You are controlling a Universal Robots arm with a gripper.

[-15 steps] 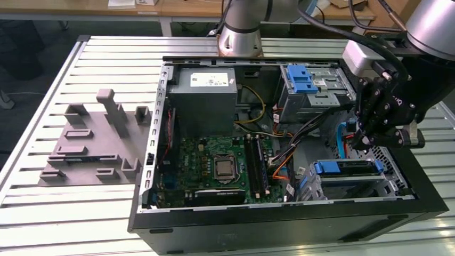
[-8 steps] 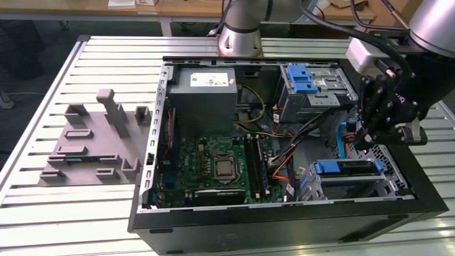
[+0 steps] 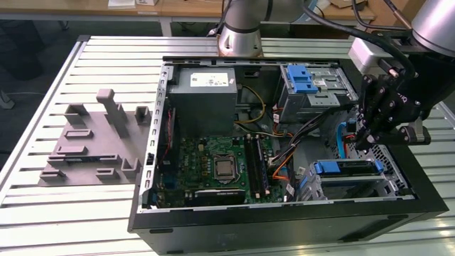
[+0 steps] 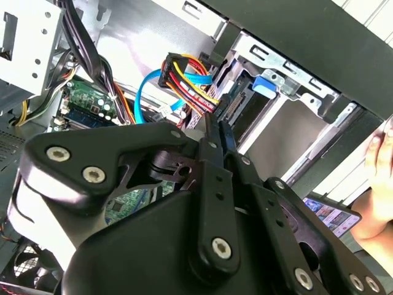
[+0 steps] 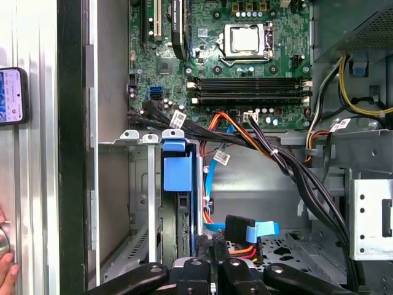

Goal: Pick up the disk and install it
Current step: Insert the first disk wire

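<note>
Claw (image 3: pixel 370 140) pressed together, pinching nothing, poised over the computer case (image 3: pixel 284 224) beside the drive cage. Disk (image 3: pixel 344 167) sits slotted in that cage, blue bracket outward, seemingly for cable access.

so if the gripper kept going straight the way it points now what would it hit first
Most likely the black connector with red, yellow and orange wires, just past the gripper tips; the drive cage lies beyond. Depth is hard to judge.

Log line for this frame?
gripper: shut, above drive cage | disk: seated in cage | power connector: by fingertips | case: open
</note>
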